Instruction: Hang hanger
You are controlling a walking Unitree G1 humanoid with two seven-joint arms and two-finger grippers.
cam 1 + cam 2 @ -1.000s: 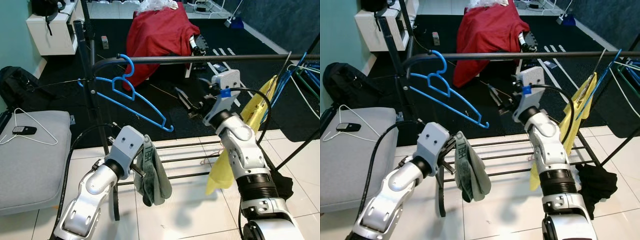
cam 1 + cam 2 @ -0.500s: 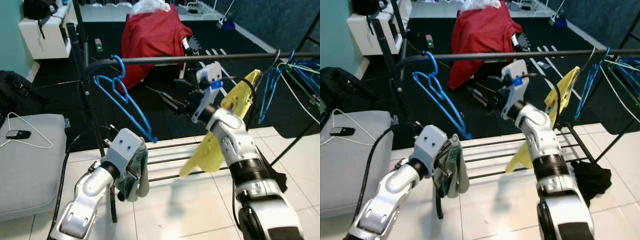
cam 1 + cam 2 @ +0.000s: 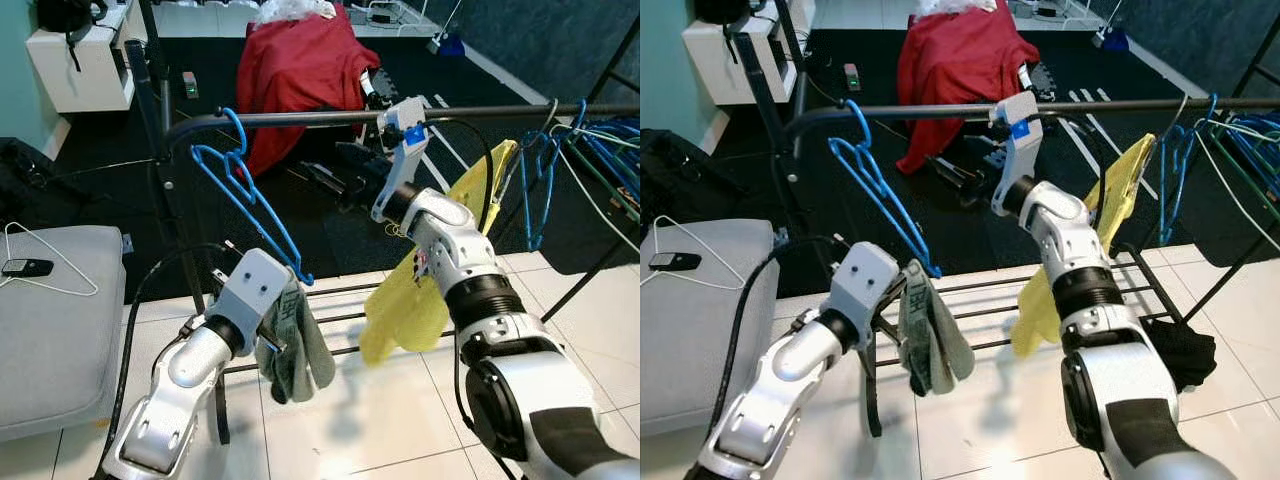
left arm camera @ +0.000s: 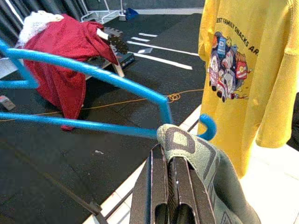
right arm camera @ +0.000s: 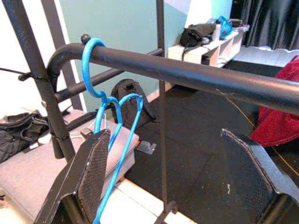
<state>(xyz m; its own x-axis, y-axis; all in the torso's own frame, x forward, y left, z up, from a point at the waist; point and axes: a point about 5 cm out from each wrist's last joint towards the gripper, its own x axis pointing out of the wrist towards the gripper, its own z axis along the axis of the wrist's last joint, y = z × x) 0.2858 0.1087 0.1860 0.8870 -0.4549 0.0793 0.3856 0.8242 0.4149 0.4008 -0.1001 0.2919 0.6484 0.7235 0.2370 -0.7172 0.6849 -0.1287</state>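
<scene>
Left eye view: the right claw (image 3: 335,180) is raised just under the black rail (image 3: 400,117) of the clothes rack, its two black fingers spread wide with nothing between them. In the right wrist view those fingers (image 5: 86,175) stand well apart, framing the blue hanger (image 5: 110,121), whose hook is looped over the rail near its bent end. The hanger hangs tilted there, apart from the claw. A yellow T-shirt (image 3: 420,300) hangs from the rail beside the right arm, and further along the rail is a bunch of blue and green hangers (image 3: 590,165).

Lower down, the left claw (image 3: 270,340) is clamped on a grey-green cloth (image 3: 297,345) that droops over the tiled floor (image 3: 400,420). Behind the rack a red cloth (image 3: 295,70) covers something on the dark floor. A grey cushion (image 3: 50,330) bears a white wire hanger (image 3: 50,265).
</scene>
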